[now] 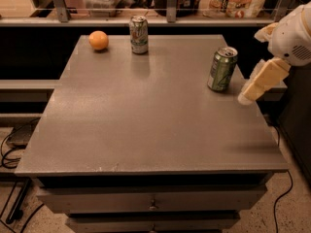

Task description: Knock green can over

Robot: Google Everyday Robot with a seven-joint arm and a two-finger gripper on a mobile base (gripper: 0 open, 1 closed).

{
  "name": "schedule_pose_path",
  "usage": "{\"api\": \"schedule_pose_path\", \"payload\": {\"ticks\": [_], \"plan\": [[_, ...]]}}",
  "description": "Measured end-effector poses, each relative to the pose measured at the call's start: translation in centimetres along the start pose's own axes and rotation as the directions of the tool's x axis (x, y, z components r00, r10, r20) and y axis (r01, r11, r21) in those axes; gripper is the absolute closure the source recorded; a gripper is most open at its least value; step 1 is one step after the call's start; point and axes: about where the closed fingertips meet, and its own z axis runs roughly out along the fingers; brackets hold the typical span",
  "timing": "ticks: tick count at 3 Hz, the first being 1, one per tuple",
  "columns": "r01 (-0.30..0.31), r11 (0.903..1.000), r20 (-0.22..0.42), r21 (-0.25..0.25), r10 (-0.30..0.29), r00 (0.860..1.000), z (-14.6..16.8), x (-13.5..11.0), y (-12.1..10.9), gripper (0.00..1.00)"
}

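The green can (222, 69) stands upright near the right edge of the grey table (146, 115), olive-green with a silver top. My gripper (249, 95) comes in from the right edge of the camera view, its pale fingers pointing down-left, with the tip just right of and slightly below the can, a small gap apart from it. A white-and-silver can (139, 34) with light green print stands upright at the table's back centre.
An orange (98, 40) lies at the back left of the table. Behind the table runs a shelf with a metal rail (165, 19) and bags and containers. Drawers (153, 203) sit below the tabletop. Cables (12, 149) lie on the floor at left.
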Motion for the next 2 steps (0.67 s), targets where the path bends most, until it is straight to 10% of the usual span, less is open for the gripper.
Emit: {"api": "schedule_pose_path", "payload": {"ticks": [2], "plan": [[-0.077, 0.9958, 0.039, 0.049, 0.075, 0.996, 0.79, 0.67, -3.87, 0.0]]}}
